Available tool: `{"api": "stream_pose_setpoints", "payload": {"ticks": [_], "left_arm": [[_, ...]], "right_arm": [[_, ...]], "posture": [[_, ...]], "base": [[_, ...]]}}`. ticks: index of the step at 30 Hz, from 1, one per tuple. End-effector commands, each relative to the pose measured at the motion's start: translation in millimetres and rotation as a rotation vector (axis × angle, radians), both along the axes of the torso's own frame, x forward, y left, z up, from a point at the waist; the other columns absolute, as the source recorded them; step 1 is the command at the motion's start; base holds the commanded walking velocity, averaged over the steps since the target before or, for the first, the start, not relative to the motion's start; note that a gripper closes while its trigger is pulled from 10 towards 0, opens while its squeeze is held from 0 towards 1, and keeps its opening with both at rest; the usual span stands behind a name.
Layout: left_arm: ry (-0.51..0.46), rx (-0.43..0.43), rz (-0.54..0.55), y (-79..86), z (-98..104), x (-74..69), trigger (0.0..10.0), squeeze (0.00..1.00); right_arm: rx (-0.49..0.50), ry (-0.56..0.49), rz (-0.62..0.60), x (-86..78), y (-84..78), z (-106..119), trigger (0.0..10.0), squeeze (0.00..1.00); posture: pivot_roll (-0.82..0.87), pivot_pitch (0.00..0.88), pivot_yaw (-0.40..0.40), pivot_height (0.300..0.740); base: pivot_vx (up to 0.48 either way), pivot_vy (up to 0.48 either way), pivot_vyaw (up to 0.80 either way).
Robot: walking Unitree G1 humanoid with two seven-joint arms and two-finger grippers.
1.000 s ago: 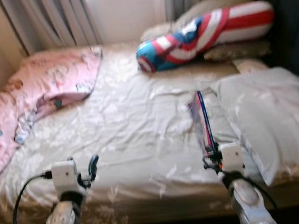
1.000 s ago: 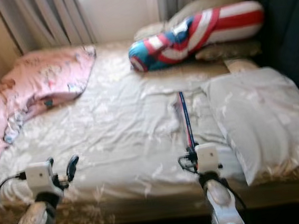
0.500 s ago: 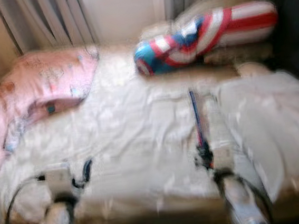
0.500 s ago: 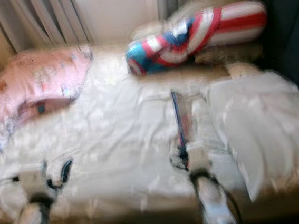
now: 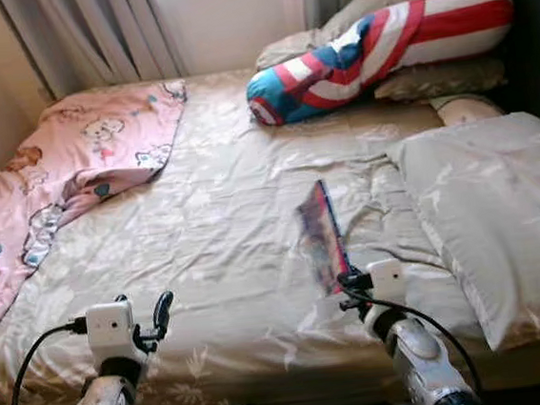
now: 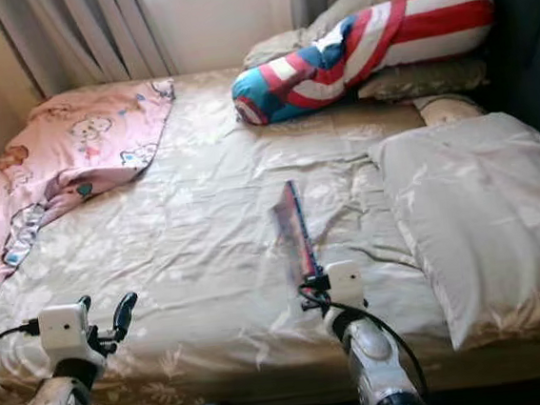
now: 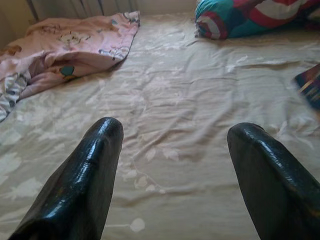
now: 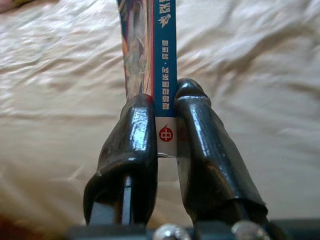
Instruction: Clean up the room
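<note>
You are facing the near edge of the bed (image 5: 216, 342), its beige sheet rumpled but mostly bare through the middle. A pink blanket (image 5: 75, 164) lies bunched along the bed's left edge and far left corner, loose enough that it probably wants straightening. A grey pillow (image 5: 500, 209) fills the near right corner, hanging a little over the edge. A long striped red, white and blue bolster (image 5: 379, 44) leans across the far right corner on two more pillows.

Your right tool (image 8: 157, 145) holds a thin book (image 5: 319, 231) by the bottom of its spine, fingers pinched tight on either side. It stands on edge over the sheet, near the bed's near edge, just left of the grey pillow. Gripping the spine keeps the pages together, so it should carry without flapping. I judge that you are lowering it to lay it flat on the bed.

Your left tool (image 7: 175, 150) hovers spread wide and empty over the near left part of the bed.
</note>
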State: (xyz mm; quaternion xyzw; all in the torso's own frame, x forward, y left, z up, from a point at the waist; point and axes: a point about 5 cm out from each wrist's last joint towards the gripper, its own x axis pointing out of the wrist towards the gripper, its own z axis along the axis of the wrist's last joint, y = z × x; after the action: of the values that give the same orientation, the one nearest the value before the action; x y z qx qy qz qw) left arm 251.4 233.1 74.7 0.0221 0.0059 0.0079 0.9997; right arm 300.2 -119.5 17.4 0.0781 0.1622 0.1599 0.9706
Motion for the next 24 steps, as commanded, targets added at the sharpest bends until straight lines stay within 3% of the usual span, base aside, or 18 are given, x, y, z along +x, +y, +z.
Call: {"api": "stream_pose_setpoints", "payload": {"ticks": [1,6,11,20,24], "left_arm": [[0.004,0.014,0.009,6.2,5.0,-1.9,10.0,0.00],[0.003,0.021,0.004,6.4,6.6,-3.7,10.0,0.00],[0.014,0.042,-0.013,7.6,8.6,-8.6,10.0,0.00],[0.054,0.065,-0.026,11.0,8.7,-22.3,10.0,0.00],[0.069,0.072,-0.026,12.7,9.0,-26.4,10.0,0.00]], "right_arm": [[0.093,0.001,-0.010,11.9,3.2,10.9,10.0,0.00],[0.138,0.072,-0.003,15.5,2.2,9.7,10.0,0.00],[0.232,0.163,-0.132,19.1,-17.4,6.2,10.0,0.00],[0.209,0.380,-0.331,-8.3,-52.4,-27.7,10.0,0.00],[0.209,0.415,-0.354,-13.3,-57.0,-32.4,10.0,0.00]], "posture": [[0.12,0.077,0.076,0.617],[0.12,0.092,0.086,0.617],[0.14,0.115,0.093,0.617],[0.16,0.176,0.119,0.617],[0.17,0.213,0.127,0.617]], "base": [[0.000,0.000,0.00],[0.000,0.000,0.00],[0.000,0.000,0.00],[0.000,0.000,0.00],[0.000,0.000,0.00]]}}
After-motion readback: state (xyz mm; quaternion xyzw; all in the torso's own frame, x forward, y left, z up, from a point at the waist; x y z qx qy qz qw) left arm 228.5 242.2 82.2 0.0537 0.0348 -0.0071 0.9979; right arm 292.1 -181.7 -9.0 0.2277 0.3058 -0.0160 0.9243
